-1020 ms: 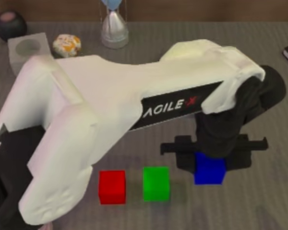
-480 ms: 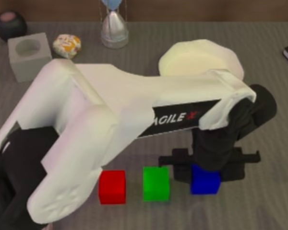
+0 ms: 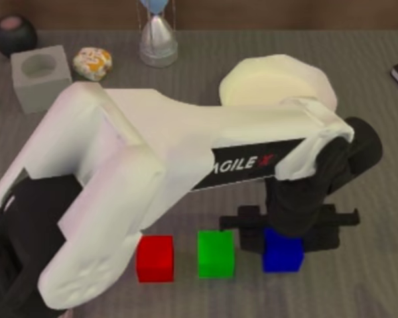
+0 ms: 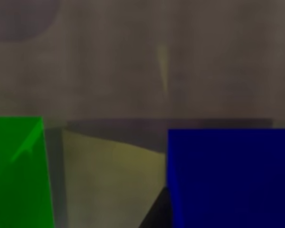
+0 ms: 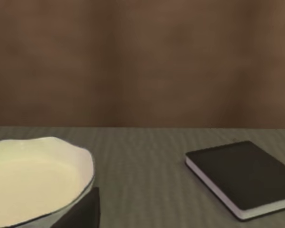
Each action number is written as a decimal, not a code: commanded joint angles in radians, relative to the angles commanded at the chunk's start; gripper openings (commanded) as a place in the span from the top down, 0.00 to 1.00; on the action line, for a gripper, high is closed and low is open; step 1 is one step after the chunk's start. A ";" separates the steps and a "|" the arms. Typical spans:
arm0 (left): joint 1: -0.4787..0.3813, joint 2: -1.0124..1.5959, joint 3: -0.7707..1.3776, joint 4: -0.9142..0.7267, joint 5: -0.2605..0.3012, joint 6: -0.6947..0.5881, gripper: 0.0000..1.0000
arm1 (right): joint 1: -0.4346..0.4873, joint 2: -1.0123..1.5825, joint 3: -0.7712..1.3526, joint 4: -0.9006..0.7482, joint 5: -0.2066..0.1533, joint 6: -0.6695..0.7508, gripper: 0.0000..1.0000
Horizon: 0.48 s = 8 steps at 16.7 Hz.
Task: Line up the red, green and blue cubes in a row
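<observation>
The left gripper [image 3: 283, 233] sits low over the blue cube [image 3: 282, 251], its black body straight above the cube with the crossbar spread to either side; whether the fingers are clamped on the cube or parted from it cannot be told, since the wrist hides them from above and the left wrist view shows only cube faces. Compared with a second ago, the arm has come down and drawn nearer: the blue cube then hung higher and farther right, and it now lies almost level with the green cube [image 3: 215, 253], just beside it on the right, with a narrow strip of table [image 3: 358, 278] between them. Over the last half second almost nothing has shifted. The red cube [image 3: 154, 258] rests one place farther left, so the three form a row, none touching. In the left wrist view the green cube [image 4: 19, 171] and blue cube [image 4: 230, 178] fill the foreground. The right wrist view shows a pale dish [image 5: 35, 178] and a black book [image 5: 244, 175]; a dark finger of the right gripper shows at the bottom left.
</observation>
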 joint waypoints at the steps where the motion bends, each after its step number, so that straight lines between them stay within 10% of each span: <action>1: 0.000 0.000 0.000 0.000 0.000 0.000 0.25 | 0.000 0.000 0.000 0.000 0.000 0.000 0.00; 4: 0.000 0.000 0.000 0.000 0.000 0.000 0.02 | 0.000 0.000 0.000 0.000 0.000 0.000 0.00; 8: 0.000 0.000 0.000 0.000 0.000 0.000 0.00 | 0.000 0.000 0.000 0.000 0.000 0.000 0.00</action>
